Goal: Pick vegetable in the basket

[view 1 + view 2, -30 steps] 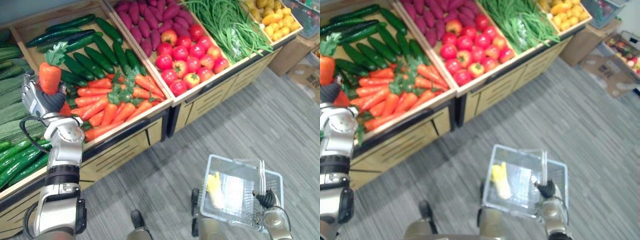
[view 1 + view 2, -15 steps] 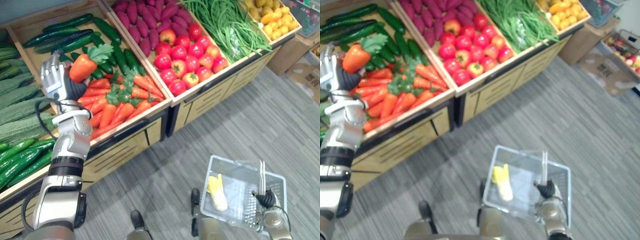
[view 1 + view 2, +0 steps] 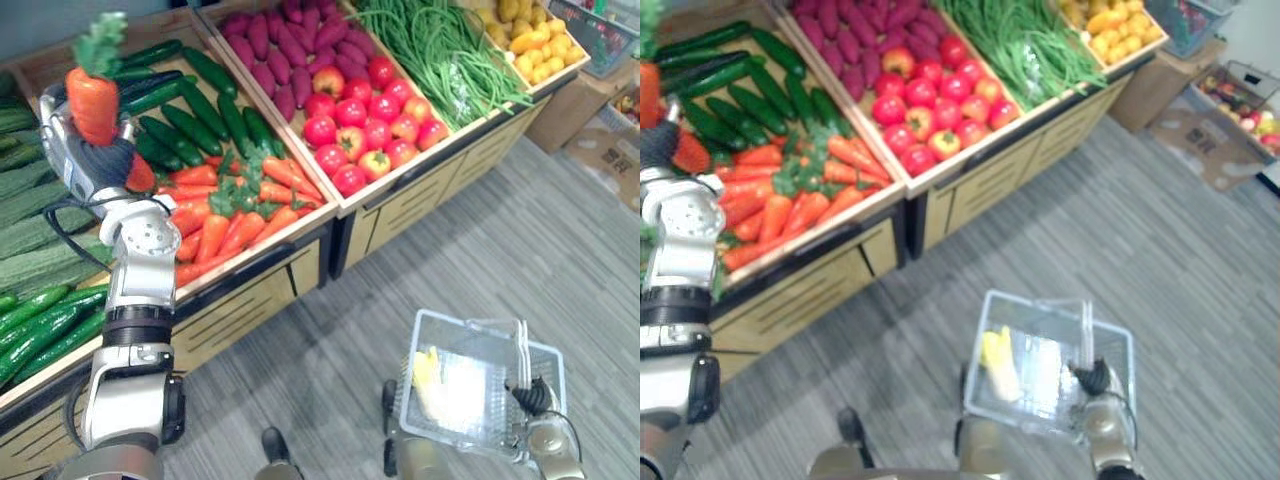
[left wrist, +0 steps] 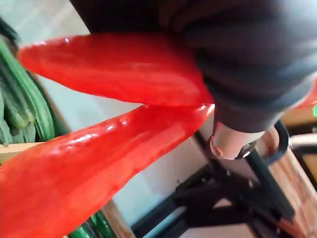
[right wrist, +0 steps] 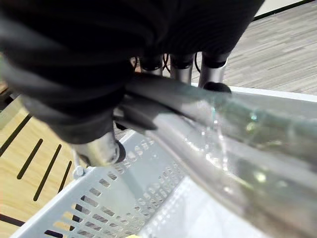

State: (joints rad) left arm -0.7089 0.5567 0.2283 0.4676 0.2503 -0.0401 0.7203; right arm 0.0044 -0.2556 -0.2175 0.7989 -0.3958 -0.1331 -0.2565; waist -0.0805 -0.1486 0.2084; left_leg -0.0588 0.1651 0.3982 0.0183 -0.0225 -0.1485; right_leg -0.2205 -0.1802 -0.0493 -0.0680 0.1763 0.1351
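The left hand [image 3: 98, 165] has its fingers curled round an orange carrot with a green leafy top [image 3: 91, 100]. It holds the carrot upright, leaves uppermost, above the wooden display bin [image 3: 262, 290] of loose carrots [image 3: 235, 205] and dark green cucumbers [image 3: 190, 105]. A second orange-red piece [image 3: 140, 176] shows just beside the hand's dark cover; it is gripped too. The held carrot is well apart from the pale perforated plastic basket [image 3: 465, 320], which hangs low to the right over the grey striped floor [image 3: 560, 230]. The right hand [image 3: 533, 400] is wrapped round the basket's clear bar handle [image 5: 208, 124]. A yellow vegetable [image 3: 427, 372] lies inside the basket near its left side. The neighbouring bin holds round red fruits [image 3: 360, 120], purple sweet potatoes [image 3: 290, 50] and long green beans [image 3: 450, 50].
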